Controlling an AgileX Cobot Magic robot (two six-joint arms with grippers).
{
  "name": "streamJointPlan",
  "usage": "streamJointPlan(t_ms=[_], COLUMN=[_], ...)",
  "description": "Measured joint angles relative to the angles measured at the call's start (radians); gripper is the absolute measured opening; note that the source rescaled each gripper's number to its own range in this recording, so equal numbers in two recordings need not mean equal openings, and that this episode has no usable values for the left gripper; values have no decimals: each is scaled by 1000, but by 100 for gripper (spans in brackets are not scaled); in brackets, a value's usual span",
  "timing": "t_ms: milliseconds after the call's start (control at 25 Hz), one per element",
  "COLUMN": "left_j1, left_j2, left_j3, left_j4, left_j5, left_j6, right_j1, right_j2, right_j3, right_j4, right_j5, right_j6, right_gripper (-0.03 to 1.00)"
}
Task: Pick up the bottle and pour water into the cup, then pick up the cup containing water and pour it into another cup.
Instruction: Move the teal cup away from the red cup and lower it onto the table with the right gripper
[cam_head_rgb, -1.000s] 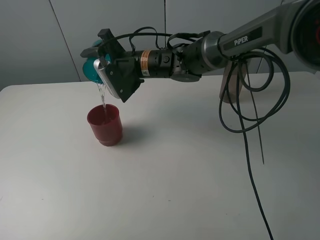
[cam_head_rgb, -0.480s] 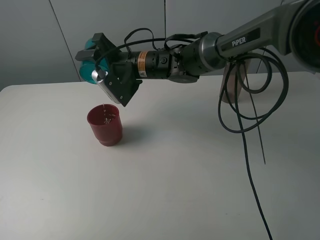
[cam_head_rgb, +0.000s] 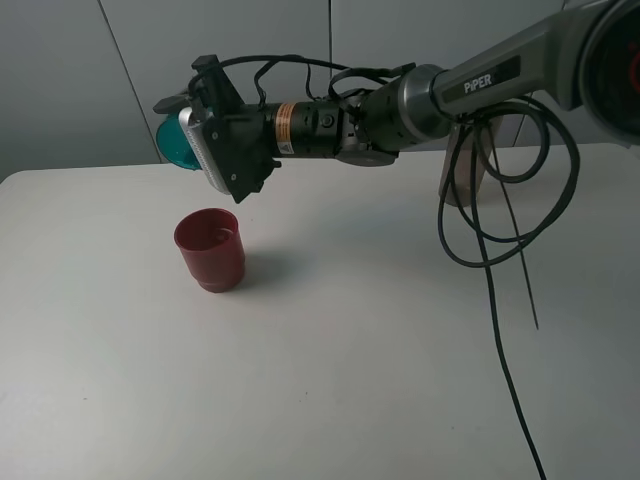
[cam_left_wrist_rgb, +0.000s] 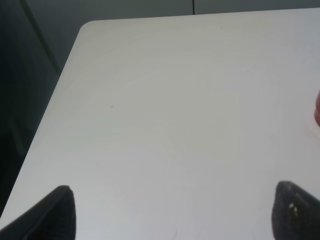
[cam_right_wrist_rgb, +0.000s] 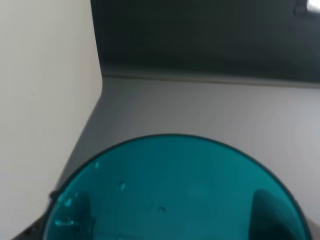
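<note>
My right gripper reaches across to the left, shut on the teal cup, which lies tipped on its side in the air. Below it and a little to the right, the dark red cup stands upright on the white table with some water in it. No water is falling. The right wrist view is filled by the teal cup, with dark fingers showing through its wall. The brownish bottle stands at the back right, partly hidden by the arm and cables. My left gripper hangs open over bare table.
Black cables loop down from the right arm across the right side of the table. A sliver of the red cup shows at the edge of the left wrist view. The table's far left corner is rounded.
The stream of water from the teal cup into the red cup has stopped. The right wrist has turned back.
</note>
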Motion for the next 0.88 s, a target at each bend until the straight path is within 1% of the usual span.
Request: streamJointPlan(t_ms=[120, 240, 320, 360, 480, 520, 640, 800, 880], left_j1=[0, 0, 0, 0, 0, 0, 0, 0, 0], left_j2=[0, 0, 0, 0, 0, 0, 0, 0, 0], left_j3=[0, 0, 0, 0, 0, 0, 0, 0, 0], left_j4=[0, 0, 0, 0, 0, 0, 0, 0, 0], left_j5=[0, 0, 0, 0, 0, 0, 0, 0, 0], left_j6=[0, 0, 0, 0, 0, 0, 0, 0, 0], right_j1=[0, 0, -6, -11, -45, -56, -99, -140, -152], right_j2=[0, -2, -6, -8, -12, -12, -13, -13, -13], right_j3=[0, 0, 0, 0, 0, 2, 40, 96, 114], right_j4=[0, 3, 4, 11, 43, 58, 86, 102, 102], right_j5=[9, 34, 44, 49, 62, 62, 66, 96, 120], right_j6=[340, 728, 945, 1050, 1297, 1356, 1424, 1437, 1413], right_gripper=[8, 8, 8, 8, 8, 8, 8, 8, 8])
